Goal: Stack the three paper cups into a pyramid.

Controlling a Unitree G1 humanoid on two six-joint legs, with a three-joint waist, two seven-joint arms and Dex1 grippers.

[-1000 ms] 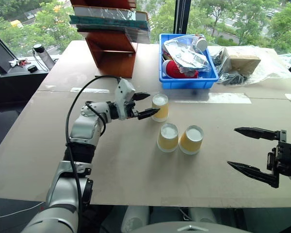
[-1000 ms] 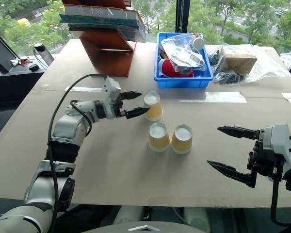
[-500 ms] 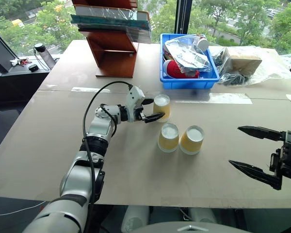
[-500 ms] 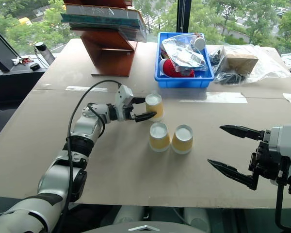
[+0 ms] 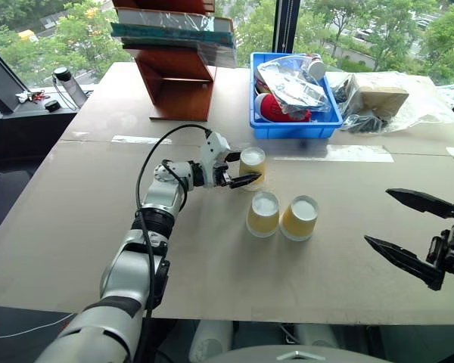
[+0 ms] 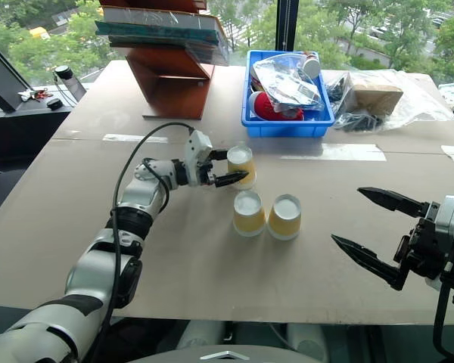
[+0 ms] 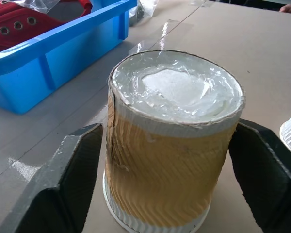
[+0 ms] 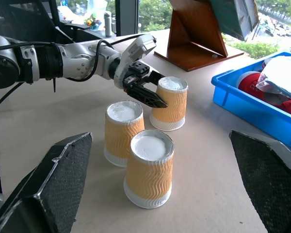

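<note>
Your left gripper (image 5: pixel 241 169) brackets the far ribbed yellow-tan paper cup (image 5: pixel 251 167), which stands upside down, white base up, on the pale tabletop (image 5: pixel 212 265); from the wrist view the black fingers (image 7: pixel 70 179) sit either side of its wall, drawn in close, though whether they already press the paper is too close to call. The other two ribbed paper cups (image 5: pixel 281 215) stand touching side by side, also inverted, at about five o'clock from the first and just beside it. To do this step well, close only until the wall stops giving, since thin ribbed paper probably crushes easily, and grip around mid-height so the cup lifts level. Lift straight up before you carry it toward five o'clock, then set it down across the seam where the pair meet. Your right gripper (image 6: pixel 382 235) hangs with its fingers spread wide and empty, well apart at four o'clock, so that side is free. The tight side is twelve o'clock, where the blue plastic bin (image 5: pixel 266 130) sits near the cup, and the brown wooden stand (image 5: pixel 178 91) rises at eleven.
</note>
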